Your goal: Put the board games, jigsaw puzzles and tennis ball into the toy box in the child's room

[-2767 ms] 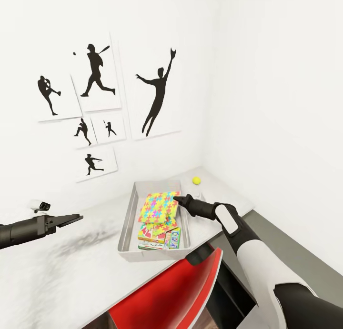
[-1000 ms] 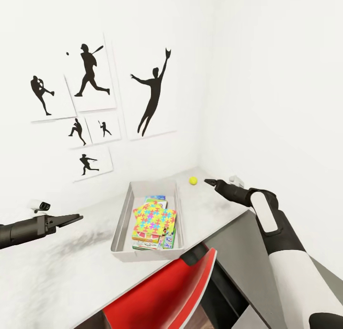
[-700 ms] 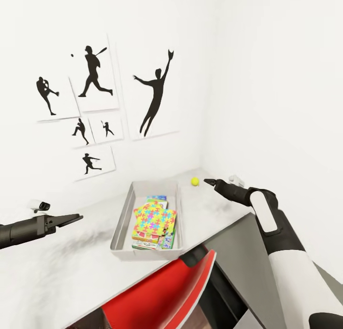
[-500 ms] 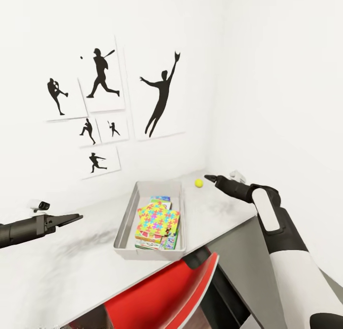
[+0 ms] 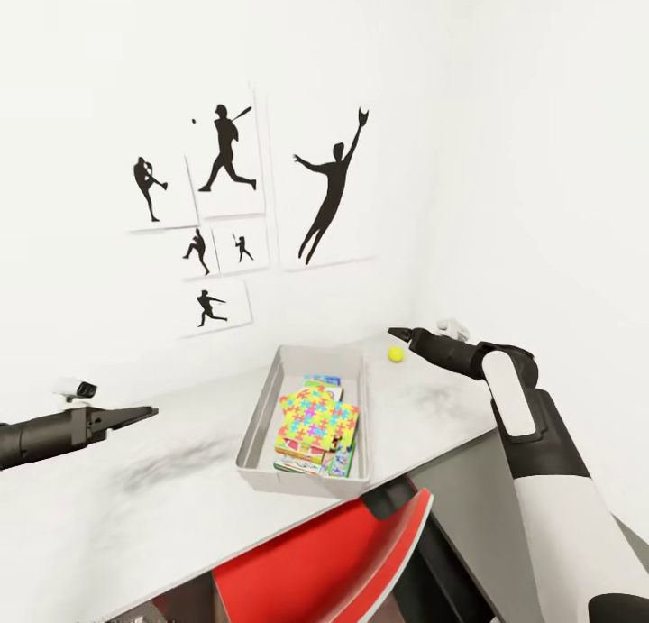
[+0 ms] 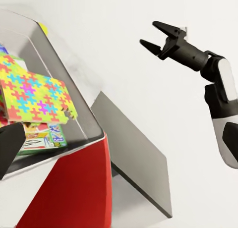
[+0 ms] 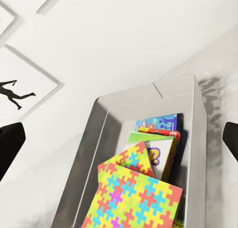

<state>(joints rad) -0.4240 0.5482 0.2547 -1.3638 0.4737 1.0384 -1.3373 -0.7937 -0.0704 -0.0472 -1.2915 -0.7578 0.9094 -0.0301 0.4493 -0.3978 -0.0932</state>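
Right hand (image 5: 397, 334), jaws spread and empty, hovers well away from the small yellow tennis ball (image 5: 396, 354) right of centre. That ball looks like the last toy outside the light grey thin-walled toy box (image 5: 261, 405); next: reach it, close. Left hand (image 5: 135, 414), lower left, is wide open.

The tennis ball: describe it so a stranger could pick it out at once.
Find the pale marbled table in the room's corner, then the grey toy box on it. Past the box's far end, on the bare tabletop near the wall, sits the tennis ball: small, round, yellow-green, the lone toy outside the box.
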